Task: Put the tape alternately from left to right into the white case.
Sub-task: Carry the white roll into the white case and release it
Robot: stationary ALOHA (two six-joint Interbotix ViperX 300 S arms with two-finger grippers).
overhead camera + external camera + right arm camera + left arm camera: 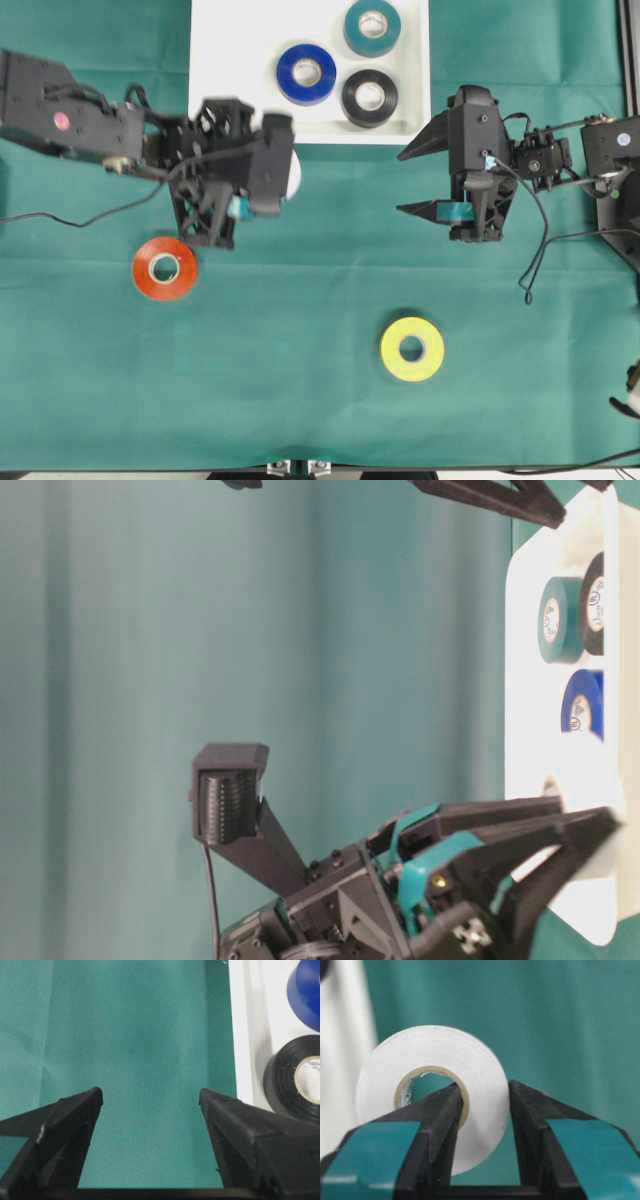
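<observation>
You had a green cloth (300, 380) covering the table, with the white case (215, 60) at its far edge holding the teal roll (372, 26), blue roll (306, 73) and black roll (369, 97). Your left gripper (482, 1105) clamped the white roll (435, 1095) just short of the case; your right gripper (418, 180) stood spread, empty. The orange-red roll (165, 268) and yellow roll (412, 348) lay nearer.

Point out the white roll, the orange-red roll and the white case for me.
white roll (470, 1065): left wrist view, on its flat white face above the core.
orange-red roll (185, 272): overhead view, on its coloured ring.
white case (225, 60): overhead view, on bare floor left of the rolls.
</observation>
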